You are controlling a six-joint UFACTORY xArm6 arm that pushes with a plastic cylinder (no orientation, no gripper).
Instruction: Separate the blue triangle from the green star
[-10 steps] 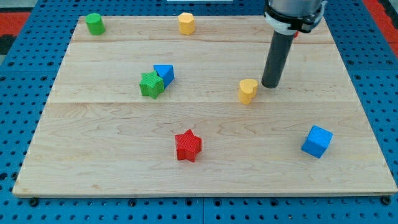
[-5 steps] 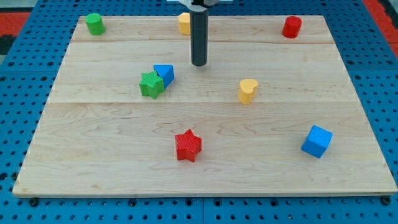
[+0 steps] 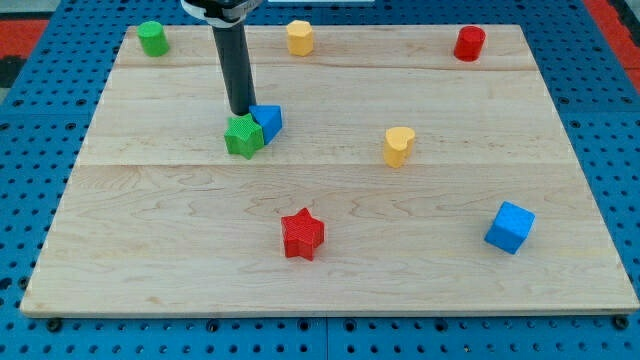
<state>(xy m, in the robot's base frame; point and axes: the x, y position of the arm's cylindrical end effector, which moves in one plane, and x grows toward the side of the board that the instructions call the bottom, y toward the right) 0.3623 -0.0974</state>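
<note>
A pale wooden board (image 3: 330, 270) made of long planks lies on a blue pegboard surface (image 3: 30, 200) dotted with holes. The small blocks on it look like ribbed plastic with fine layered lines.

Left of centre in the frame, the green star (image 3: 243, 136) and the blue triangle (image 3: 267, 121) sit touching, the triangle at the star's upper right. The star shows stubby points and a ridged top; the triangle shows a flat blue top and a darker side face.

My tip (image 3: 241, 113) is the lower end of a smooth dark round rod; it has no jaws and holds nothing. It stands just above the star in the frame, right beside the triangle's left edge; I cannot tell whether it touches either.

Elsewhere:
- green cylinder (image 3: 152, 38), upper left
- yellow hexagon-like block (image 3: 299, 37), top centre
- red cylinder (image 3: 469, 43), upper right
- yellow heart (image 3: 398, 146), right of centre
- red star (image 3: 302, 235), lower centre
- blue cube (image 3: 509, 227), lower right
</note>
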